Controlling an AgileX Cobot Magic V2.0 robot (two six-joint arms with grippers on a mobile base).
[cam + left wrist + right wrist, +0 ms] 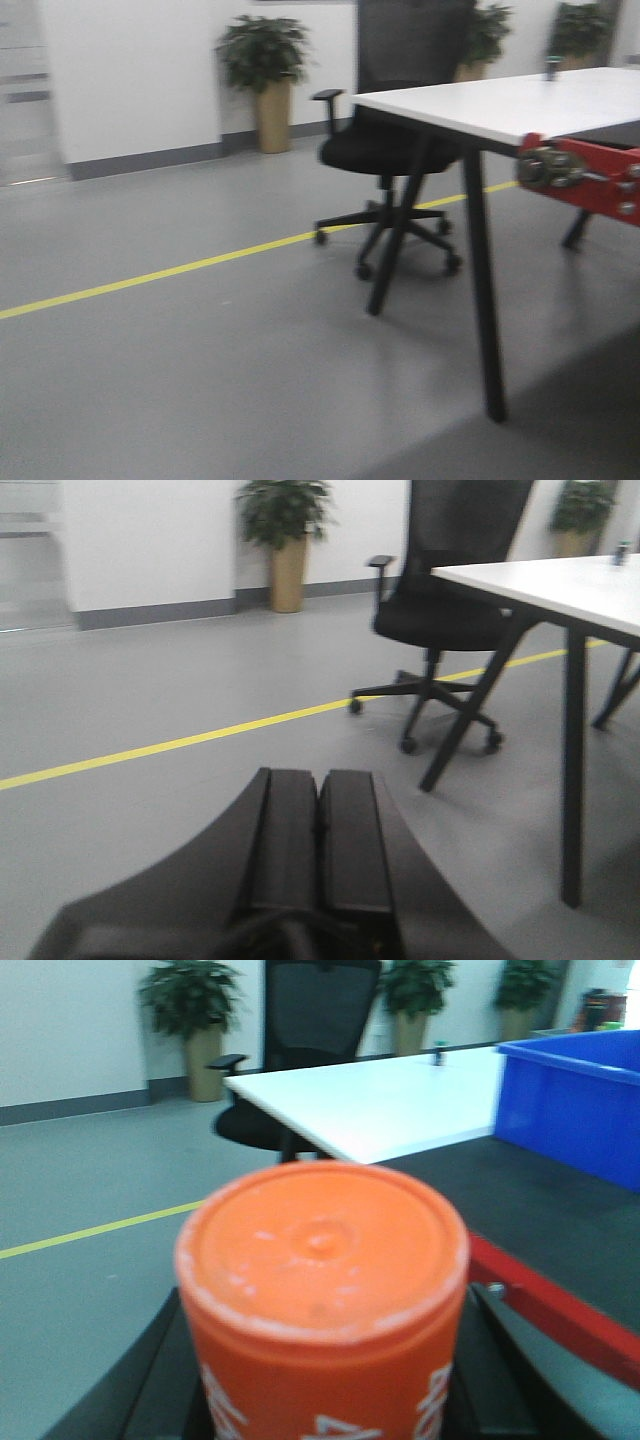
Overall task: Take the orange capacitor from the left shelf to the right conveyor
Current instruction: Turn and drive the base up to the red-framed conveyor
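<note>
In the right wrist view an orange capacitor [322, 1290], a cylinder with white lettering, fills the foreground. My right gripper [320, 1400] is shut on it, black fingers [160, 1370] on both sides. Behind it runs the conveyor's black belt [530, 1220] with a red frame edge [545, 1310]. In the left wrist view my left gripper [320, 790] is shut and empty, its two black pads pressed together above the grey floor. The front view shows the conveyor's red end with a roller [575, 175] at the right edge. The shelf is out of view.
A white table [520, 105] on black legs stands right, with a black office chair [395, 140] behind it. A blue bin [575, 1100] sits on the conveyor. A yellow floor line [180, 268] crosses the grey floor. Potted plants [265, 75] stand by the far wall.
</note>
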